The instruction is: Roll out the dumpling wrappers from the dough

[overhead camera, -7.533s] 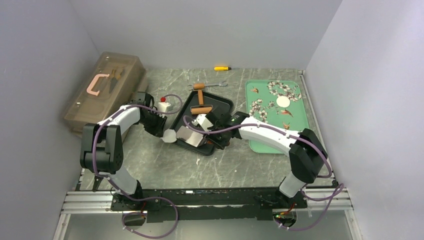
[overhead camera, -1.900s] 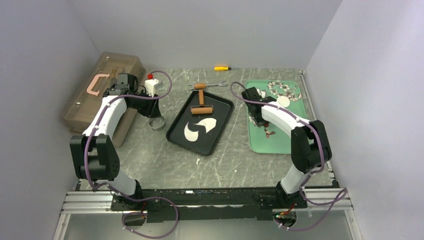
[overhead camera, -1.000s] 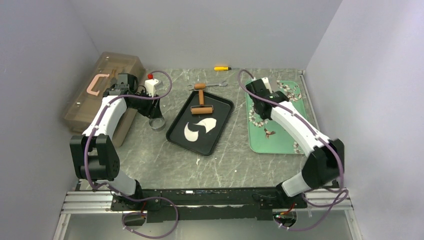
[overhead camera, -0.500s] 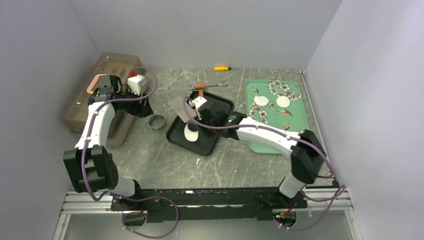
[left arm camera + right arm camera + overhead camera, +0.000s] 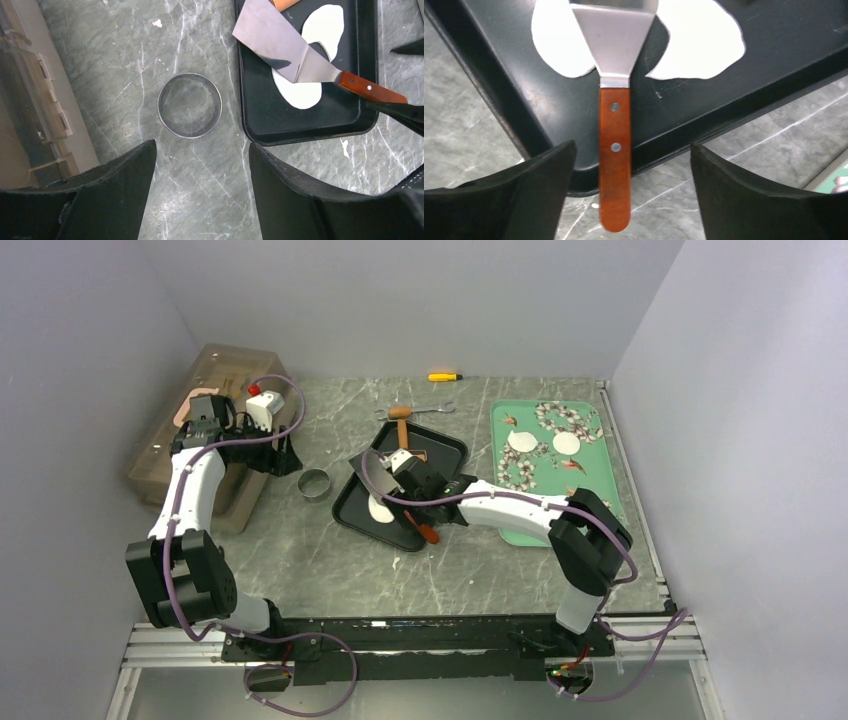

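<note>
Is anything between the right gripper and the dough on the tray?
Yes: a steel spatula with a brown wooden handle sits between the open fingers of the right gripper, its blade over the flat white dough in the black tray.

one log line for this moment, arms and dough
left gripper open, off ring cutter | right gripper open, not touching spatula | blade over dough in black tray | two dumpling wrappers on green tray

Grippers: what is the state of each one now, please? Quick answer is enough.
Left gripper: open, holding nothing.
Right gripper: open; the spatula lies between the jaws, not gripped.
</note>
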Controlling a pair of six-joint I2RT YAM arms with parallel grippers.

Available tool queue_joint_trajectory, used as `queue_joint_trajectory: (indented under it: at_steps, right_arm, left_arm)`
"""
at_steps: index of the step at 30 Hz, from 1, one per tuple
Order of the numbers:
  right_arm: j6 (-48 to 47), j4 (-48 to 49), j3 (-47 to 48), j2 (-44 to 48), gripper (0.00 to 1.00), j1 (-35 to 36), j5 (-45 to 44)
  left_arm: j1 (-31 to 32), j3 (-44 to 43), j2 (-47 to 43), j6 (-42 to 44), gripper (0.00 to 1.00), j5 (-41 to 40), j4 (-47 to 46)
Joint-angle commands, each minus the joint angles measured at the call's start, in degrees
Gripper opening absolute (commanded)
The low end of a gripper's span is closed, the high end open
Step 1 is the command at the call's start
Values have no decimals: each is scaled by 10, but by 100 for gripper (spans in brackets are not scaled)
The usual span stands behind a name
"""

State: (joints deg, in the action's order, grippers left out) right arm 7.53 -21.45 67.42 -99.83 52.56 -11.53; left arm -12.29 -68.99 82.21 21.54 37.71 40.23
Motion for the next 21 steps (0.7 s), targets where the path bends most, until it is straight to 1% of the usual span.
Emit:
queue_joint_trajectory:
  at_steps: [1,2,3,5,8,11,14,18,20,21]
  right_arm:
    - [-8,18,21,38,98,-8,-35]
    - [-10,19,21,48,99,-12,-36]
    - [-12,22,19,59,99,-18,-34]
    - [-14,41,10,90,100,-36,-25]
    - [-12,82,-18,158,100,-90,13]
    - [-2,144,-68,238,100,-174,48]
    - [3,217,-149,325,100,-278,42]
    - [2,288,-254,413,100,-386,-2]
    - [23,320,-303,430,100,-453,-2]
    - [37,336,-325,431,100,-486,-2]
  left_arm:
    - [-2,0,-13,0,80,20,-14]
    - [-2,-3,-12,0,95,21,-13]
    - [-2,-3,-13,-1,99,23,-15]
    - [-2,2,-20,-8,99,29,-30]
    - [-2,24,-36,-36,99,16,-84]
    - [-1,49,-46,-81,99,-17,-153]
    - [-2,86,-57,-123,99,-54,-228]
    - [-1,187,-95,-192,99,-112,-386]
    - [-2,243,-115,-222,99,-140,-493]
    - [-2,269,-124,-238,99,-152,-531]
